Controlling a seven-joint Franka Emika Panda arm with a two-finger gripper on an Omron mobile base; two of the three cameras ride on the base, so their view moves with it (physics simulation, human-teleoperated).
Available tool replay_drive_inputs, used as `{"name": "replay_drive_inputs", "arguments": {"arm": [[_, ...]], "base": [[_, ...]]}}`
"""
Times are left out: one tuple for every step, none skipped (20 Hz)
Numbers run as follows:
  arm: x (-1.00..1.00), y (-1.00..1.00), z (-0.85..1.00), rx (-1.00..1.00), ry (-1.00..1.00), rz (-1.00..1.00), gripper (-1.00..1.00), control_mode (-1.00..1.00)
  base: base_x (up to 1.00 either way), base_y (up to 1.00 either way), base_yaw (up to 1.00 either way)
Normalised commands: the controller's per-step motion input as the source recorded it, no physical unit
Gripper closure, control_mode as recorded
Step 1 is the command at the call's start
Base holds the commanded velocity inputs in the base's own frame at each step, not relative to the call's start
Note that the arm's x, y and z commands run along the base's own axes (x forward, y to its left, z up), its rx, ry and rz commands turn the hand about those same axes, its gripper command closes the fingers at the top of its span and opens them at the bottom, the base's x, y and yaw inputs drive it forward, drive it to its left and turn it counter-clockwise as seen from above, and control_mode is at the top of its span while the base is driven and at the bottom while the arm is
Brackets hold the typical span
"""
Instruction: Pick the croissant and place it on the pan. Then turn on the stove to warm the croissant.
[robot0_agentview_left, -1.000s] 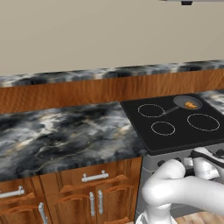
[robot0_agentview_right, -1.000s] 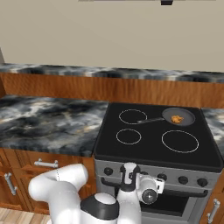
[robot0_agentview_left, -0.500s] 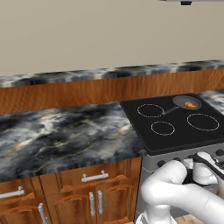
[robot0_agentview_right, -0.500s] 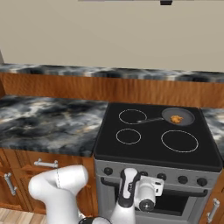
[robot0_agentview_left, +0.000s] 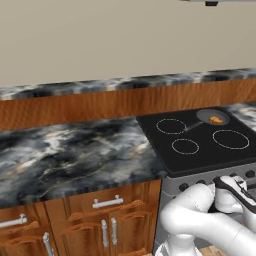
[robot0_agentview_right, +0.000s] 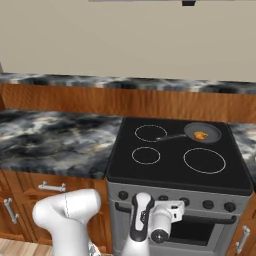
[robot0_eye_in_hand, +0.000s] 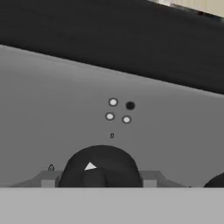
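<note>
Lowered since a moment ago, the gripper (robot0_eye_in_hand: 101, 177) now clamps a stove knob (robot0_eye_in_hand: 101, 168) at frame bottom; croissant (robot0_agentview_right: 201, 135) sits in pan (robot0_agentview_right: 203, 132), upper right.

— How many burners are marked on the stove (robot0_agentview_right: 175, 162)?
— Four white ring burners (robot0_agentview_right: 204, 160) are counted on the black glass.

— And cookware?
— One pan (robot0_agentview_right: 202, 132) is seen, on the far right ring, and one croissant (robot0_agentview_right: 200, 135) is counted inside it.

— What of the knobs (robot0_agentview_right: 208, 204)?
— In the right base view five black knobs are made out on the steel front; a further one may be hidden behind the arm. In the hand view one large knob (robot0_eye_in_hand: 101, 167) is seen close up, and four small dots (robot0_eye_in_hand: 119, 110) are printed above it, three white and one dark.

— Cabinet handles (robot0_agentview_left: 107, 202)?
— Five silver handles are counted in the left base view.
</note>
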Motion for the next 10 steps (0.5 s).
{"name": "replay_drive_inputs", "arguments": {"arm": [[0.02, -0.23, -0.05, -0.24, -0.07, 0.45, 1.0, -1.0], [0.02, -0.25, -0.05, -0.23, -0.07, 0.46, 1.0, -1.0], [0.01, -0.31, -0.04, -0.22, -0.08, 0.46, 1.0, -1.0], [0.0, -0.36, -0.06, -0.22, -0.07, 0.47, 1.0, -1.0], [0.0, -0.37, -0.07, -0.21, -0.06, 0.47, 1.0, -1.0], [0.01, -0.4, -0.06, -0.2, -0.05, 0.47, 1.0, -1.0], [0.0, -0.44, -0.06, -0.19, -0.05, 0.47, 1.0, -1.0], [0.0, -0.46, -0.04, -0.17, -0.04, 0.47, 1.0, -1.0], [0.0, -0.49, -0.05, -0.15, -0.05, 0.47, 1.0, -1.0], [0.0, -0.49, -0.04, -0.14, -0.04, 0.48, 1.0, -1.0]], "base": [[0.0, 0.0, 0.0], [0.0, 0.0, 0.0], [0.0, 0.0, 0.0], [0.0, 0.0, 0.0], [0.0, 0.0, 0.0], [0.0, 0.0, 0.0], [0.0, 0.0, 0.0], [0.0, 0.0, 0.0], [0.0, 0.0, 0.0], [0.0, 0.0, 0.0]]}}
